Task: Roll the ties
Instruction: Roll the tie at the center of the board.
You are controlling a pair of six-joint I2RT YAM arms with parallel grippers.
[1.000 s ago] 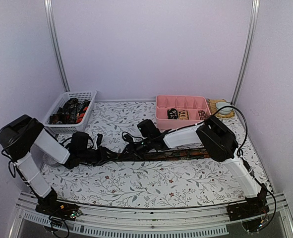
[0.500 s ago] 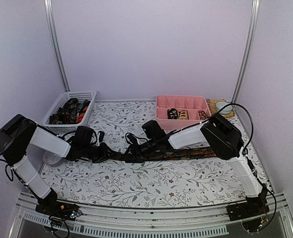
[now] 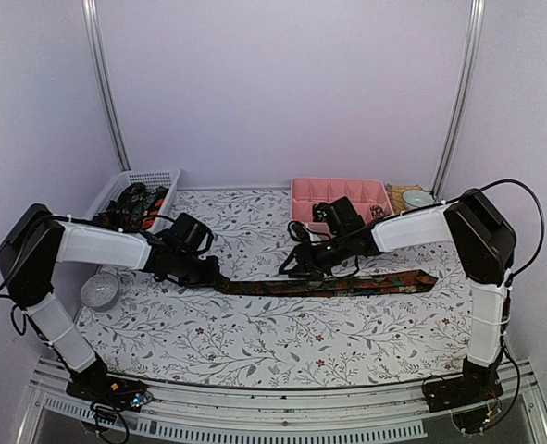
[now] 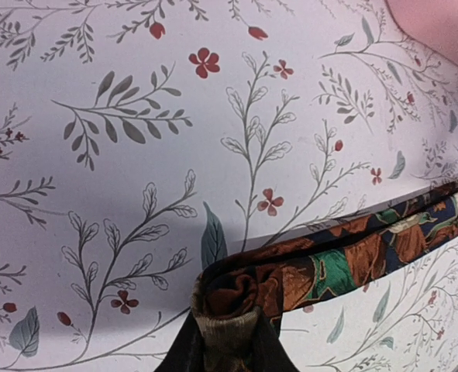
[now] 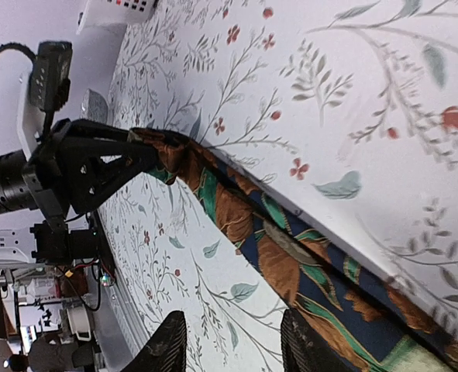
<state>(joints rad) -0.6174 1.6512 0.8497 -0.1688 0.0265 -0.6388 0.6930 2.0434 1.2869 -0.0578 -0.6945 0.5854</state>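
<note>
L gripper (image 4: pixel 227 337) pinches folded end of patterned tie (image 4: pixel 345 260); R gripper (image 5: pixel 236 345) agape, empty. Looks like rolling's abt to start; next: curl that end inward.

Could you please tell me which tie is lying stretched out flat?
The brown patterned tie across the table; the others sit in the pink tray or white basket.
</note>
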